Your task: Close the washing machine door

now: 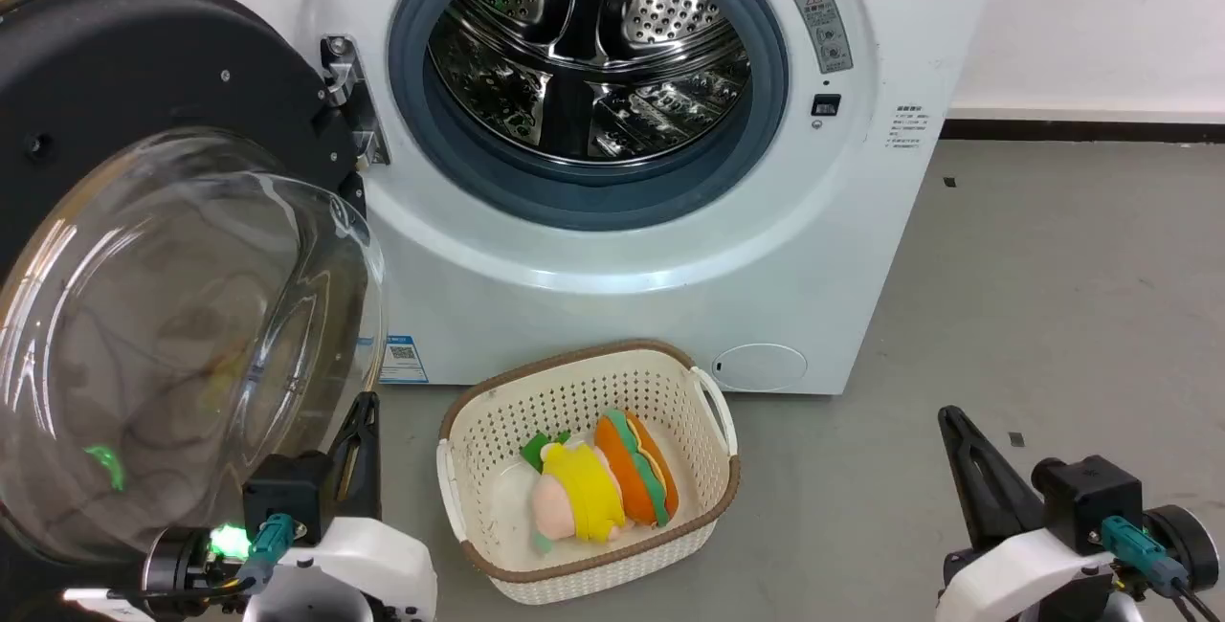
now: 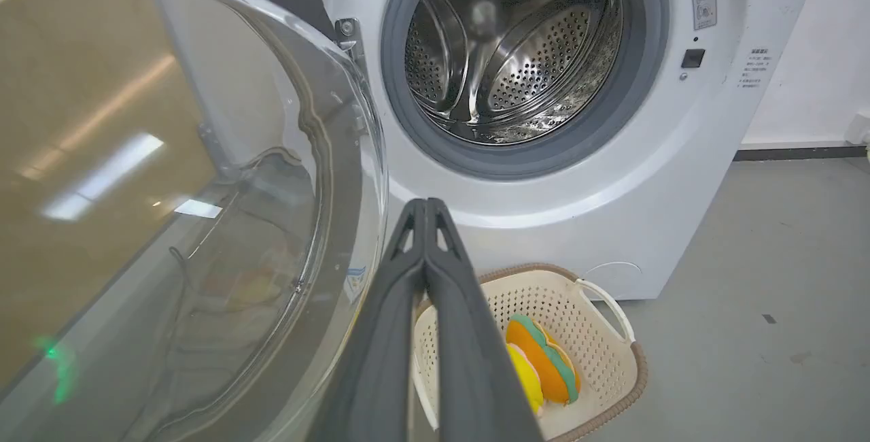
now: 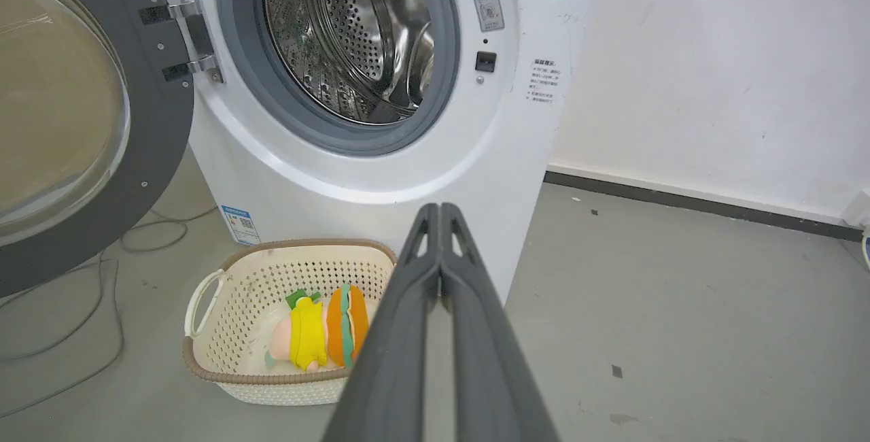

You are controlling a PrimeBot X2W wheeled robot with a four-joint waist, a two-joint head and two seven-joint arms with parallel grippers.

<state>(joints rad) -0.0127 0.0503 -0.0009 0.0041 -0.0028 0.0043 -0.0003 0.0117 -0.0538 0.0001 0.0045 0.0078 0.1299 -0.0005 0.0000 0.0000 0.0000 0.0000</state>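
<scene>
- Left gripper point(image 2: 426, 207): both long dark fingers pressed together along their length, nothing between them. Tips point toward the white front below the drum opening.
- In the head view the left gripper point(image 1: 364, 416) sits at the near left, just beside the lower right edge of the door's glass bowl; contact with the glass cannot be told.
- Right gripper point(image 3: 440, 209): fingers likewise together, empty. In the head view it point(image 1: 949, 421) stands at the near right over bare grey floor point(image 1: 1053, 316), well apart from the machine.
- Washing machine door point(image 1: 182, 268): swung wide open to the left of the drum opening, hung on its metal hinge point(image 1: 349, 96). The black ring and bulging clear bowl face the near side.
- Washing machine point(image 1: 622, 258): far centre, the grey gasket point(image 1: 756, 86) ringing the perforated steel drum point(image 1: 584, 48), which looks empty.
- Blue sticker point(image 1: 404, 359) low left on the front; round white flap point(image 1: 759, 366) low right.
- Cream basket point(image 1: 574, 397): on the floor just in front of the machine, between the two grippers, holding a yellow plush toy point(image 1: 584, 488) and an orange one point(image 1: 636, 469) side by side.
</scene>
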